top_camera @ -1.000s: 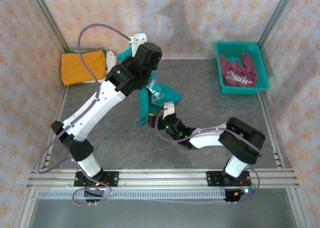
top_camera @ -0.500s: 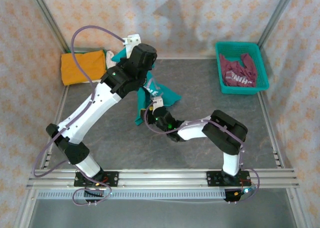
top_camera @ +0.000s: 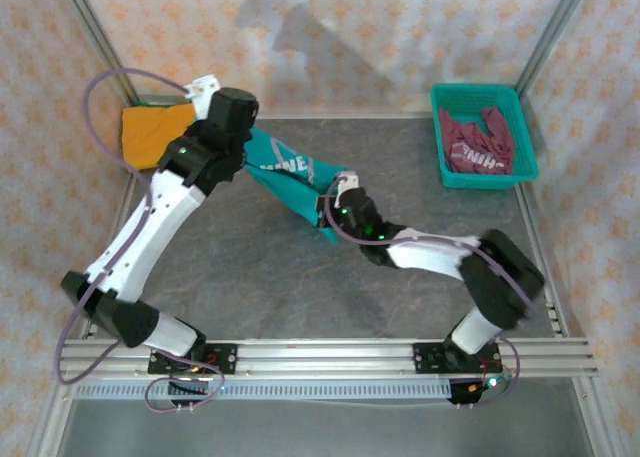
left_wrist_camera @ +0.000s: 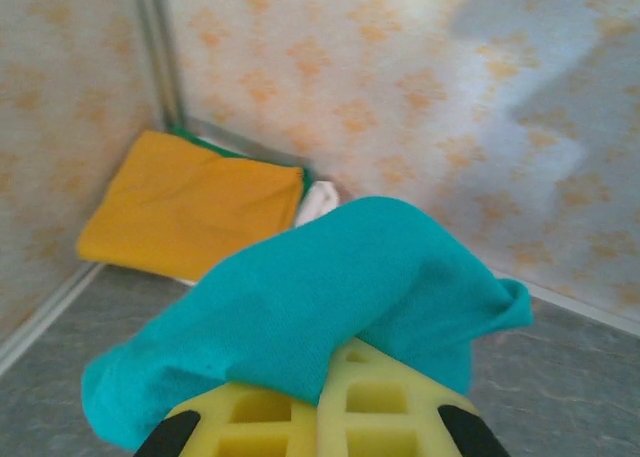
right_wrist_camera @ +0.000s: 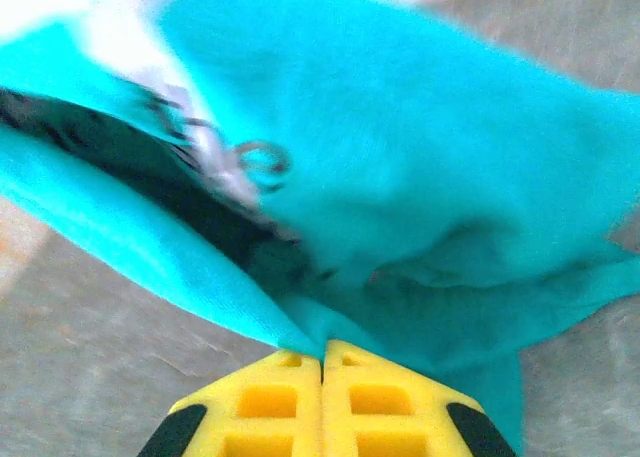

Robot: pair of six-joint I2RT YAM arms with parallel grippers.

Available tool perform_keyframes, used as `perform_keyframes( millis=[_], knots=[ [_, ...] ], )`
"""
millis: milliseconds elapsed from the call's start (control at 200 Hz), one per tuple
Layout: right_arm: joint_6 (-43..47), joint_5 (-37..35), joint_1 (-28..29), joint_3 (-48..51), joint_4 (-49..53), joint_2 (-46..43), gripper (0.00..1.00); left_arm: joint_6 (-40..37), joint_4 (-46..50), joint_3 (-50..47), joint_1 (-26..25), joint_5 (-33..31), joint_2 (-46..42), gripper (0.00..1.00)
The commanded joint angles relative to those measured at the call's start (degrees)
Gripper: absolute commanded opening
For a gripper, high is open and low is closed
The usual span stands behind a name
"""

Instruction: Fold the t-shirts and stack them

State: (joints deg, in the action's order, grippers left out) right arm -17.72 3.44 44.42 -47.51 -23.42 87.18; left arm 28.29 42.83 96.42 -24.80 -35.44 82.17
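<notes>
The teal t-shirt [top_camera: 290, 182] with white lettering is stretched in the air between my two grippers over the middle of the table. My left gripper [top_camera: 243, 149] is shut on its upper left end; in the left wrist view the teal cloth [left_wrist_camera: 330, 297] drapes over the yellow fingers [left_wrist_camera: 390, 407]. My right gripper [top_camera: 335, 199] is shut on the lower right end, where teal fabric [right_wrist_camera: 420, 177] bunches at the closed yellow fingertips [right_wrist_camera: 260, 397]. A folded orange t-shirt [top_camera: 160, 132] lies in the far left corner. A maroon t-shirt [top_camera: 478, 145] with white lettering sits in the basket.
A teal plastic basket [top_camera: 437, 137] stands at the back right by the wall. White cloth [left_wrist_camera: 318, 199] peeks out beside the orange shirt. Patterned walls and metal frame posts [top_camera: 95, 32] enclose the grey table [top_camera: 420, 192].
My right gripper closed on the teal shirt's lower end and rose slightly. My left arm swung left, pulling the shirt from a hanging bunch into a stretched band.
</notes>
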Motion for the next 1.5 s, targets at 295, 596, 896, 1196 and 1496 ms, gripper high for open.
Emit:
perform_keyframes(
  millis=[295, 596, 896, 1196, 1496],
  knots=[
    [16.0, -7.6, -2.2, -8.4, 37.2, -28.8, 0.0, 0.9, 14.1, 1.8, -0.1, 4.1, -6.8, 0.0],
    [20.7, -11.3, -2.2, -14.9, 49.4, -39.5, 0.0, -1.8, 21.2, 5.4, -1.0, 12.0, -12.8, 0.0],
    [16.7, -5.7, 3.6, -26.7, 67.5, -39.6, 0.0, 2.0, 29.6, 11.5, -5.9, 17.2, -22.5, 0.0],
    [13.3, -6.5, -11.0, -37.7, 66.8, -22.8, 0.0, -4.8, 25.6, 20.8, 1.3, 14.0, -7.2, 0.0],
    [8.5, 4.6, -29.0, -67.1, 66.7, 20.7, 0.73, -17.7, 32.5, 68.3, 15.2, 22.8, 48.9, 0.36]
  ],
)
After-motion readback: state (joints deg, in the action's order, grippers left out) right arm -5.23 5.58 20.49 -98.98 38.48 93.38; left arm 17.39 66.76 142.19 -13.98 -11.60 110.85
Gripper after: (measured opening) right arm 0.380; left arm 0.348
